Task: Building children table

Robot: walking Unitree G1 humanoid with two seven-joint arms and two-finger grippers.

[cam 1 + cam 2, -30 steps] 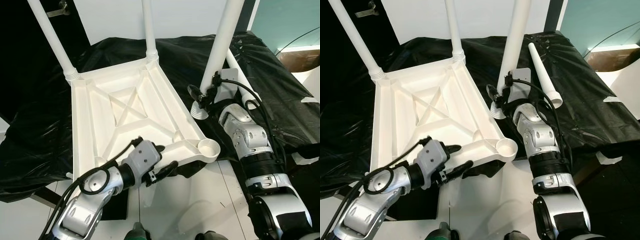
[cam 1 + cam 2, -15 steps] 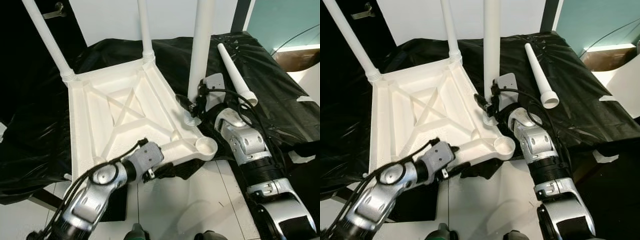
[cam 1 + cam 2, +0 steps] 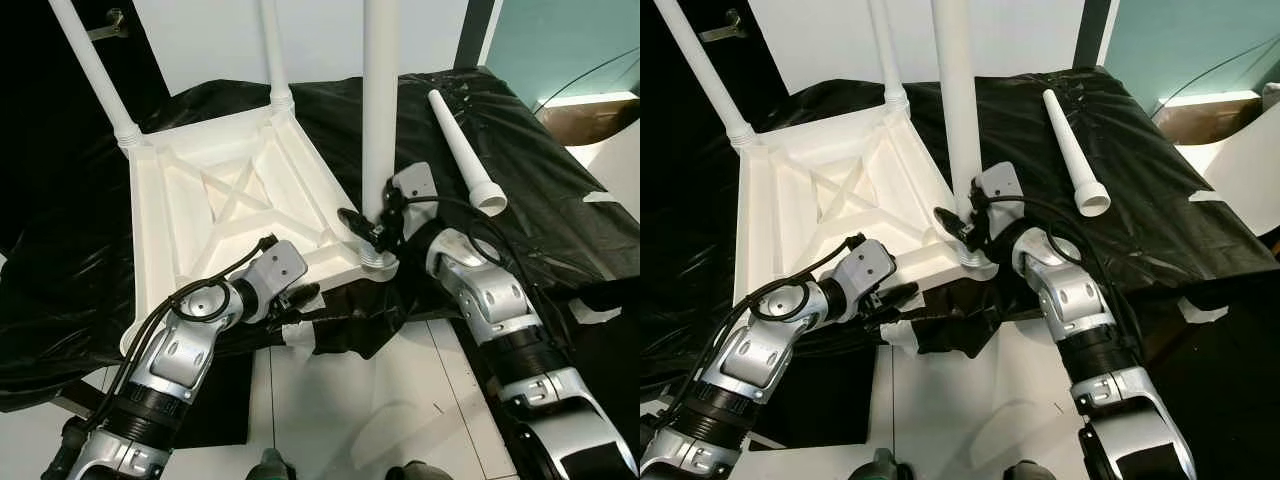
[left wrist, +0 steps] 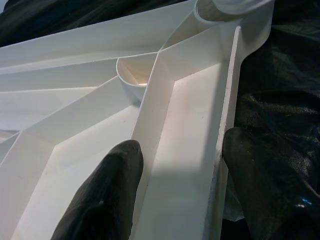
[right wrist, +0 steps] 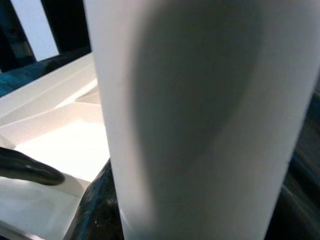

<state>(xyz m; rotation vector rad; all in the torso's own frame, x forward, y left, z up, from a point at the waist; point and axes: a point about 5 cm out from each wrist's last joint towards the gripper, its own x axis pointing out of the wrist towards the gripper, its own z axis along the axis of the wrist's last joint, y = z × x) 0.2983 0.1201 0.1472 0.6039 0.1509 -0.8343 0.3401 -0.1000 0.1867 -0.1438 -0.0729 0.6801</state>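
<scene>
right tool (image 3: 368, 226) holding leg (image 3: 379, 110) now stands it upright in top's (image 3: 215, 215) 5 o'clock socket; left tool (image 4: 172, 192) wide astride rim; one leg remains

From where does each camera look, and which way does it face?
Eye views: on the head, looking forward and down at the upturned table top; both silver arms show.
Left wrist view: along the left claw, whose fingers straddle the top's edge wall.
Right wrist view: along the right claw, close against the upright leg it holds.
Shared: eye views and the right wrist view show that leg; a loose leg lies on the black sheet.
</scene>
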